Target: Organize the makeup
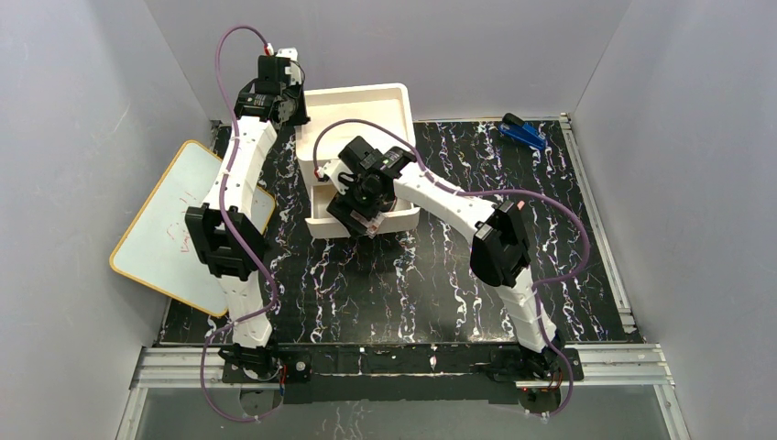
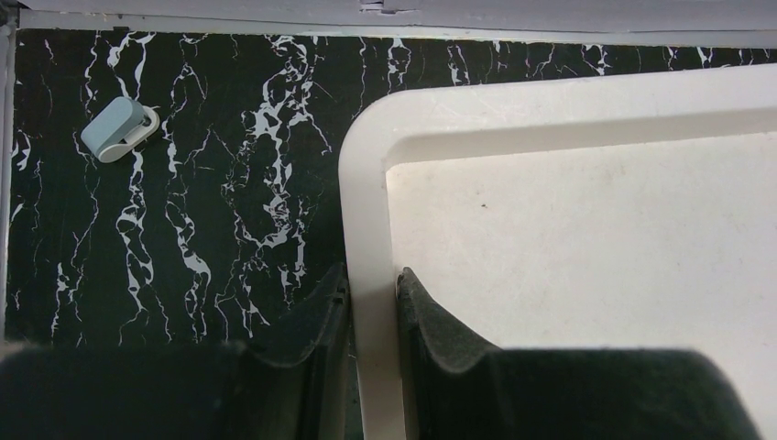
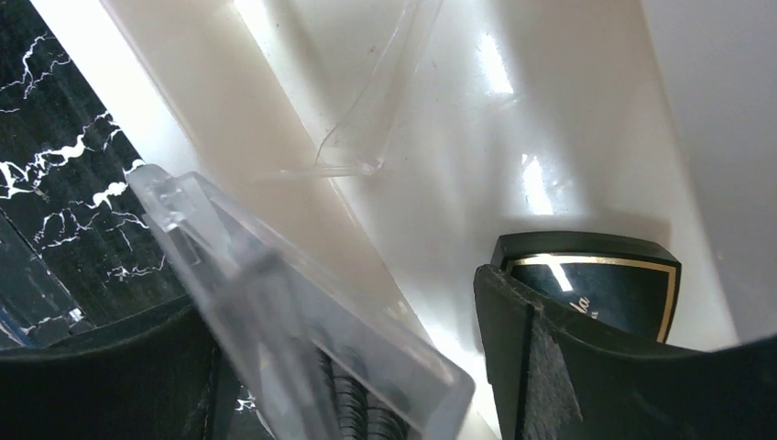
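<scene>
One black compact (image 3: 600, 286) in drawer (image 3: 458, 183) (white); left fingers (image 2: 442, 341) clenched on box rim (image 2: 366, 192); right fingers (image 3: 550, 367) released

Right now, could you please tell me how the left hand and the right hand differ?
The left hand is shut on the rim of the white organiser. The right hand stands wide around a tilted clear-lidded palette, grip unclear. The left hand sits at the organiser's far-left corner, while the right hand hangs over its open drawer in front. Both are at that organiser.
</scene>
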Action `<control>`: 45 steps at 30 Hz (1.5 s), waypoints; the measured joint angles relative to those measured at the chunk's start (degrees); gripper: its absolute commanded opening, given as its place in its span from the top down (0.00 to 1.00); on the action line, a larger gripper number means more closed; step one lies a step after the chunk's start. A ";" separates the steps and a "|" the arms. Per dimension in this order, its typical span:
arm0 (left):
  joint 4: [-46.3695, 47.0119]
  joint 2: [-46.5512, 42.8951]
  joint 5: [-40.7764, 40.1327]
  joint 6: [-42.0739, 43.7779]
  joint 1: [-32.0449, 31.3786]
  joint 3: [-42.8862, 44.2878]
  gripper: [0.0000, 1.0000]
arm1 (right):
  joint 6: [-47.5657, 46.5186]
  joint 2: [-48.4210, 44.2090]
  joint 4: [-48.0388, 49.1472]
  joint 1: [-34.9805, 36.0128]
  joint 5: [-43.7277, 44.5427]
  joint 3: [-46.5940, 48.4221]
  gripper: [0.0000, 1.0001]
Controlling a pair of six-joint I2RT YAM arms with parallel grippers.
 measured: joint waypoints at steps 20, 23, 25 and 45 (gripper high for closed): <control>-1.22 0.44 -1.33 -0.37 -0.92 0.85 1.00 | 0.79 -3.34 0.35 -2.05 5.35 5.77 0.64; -1.38 0.46 -1.33 -0.37 -0.92 0.92 1.00 | 0.79 -3.34 0.42 -1.90 5.90 5.77 0.68; -1.40 0.46 -1.36 -0.37 -0.94 0.94 1.00 | 0.79 -3.34 0.57 -1.95 5.95 5.77 0.69; -3.08 1.38 -1.38 -0.44 -0.98 2.78 1.00 | 1.27 -9.07 19.61 -0.76 4.22 -14.69 0.55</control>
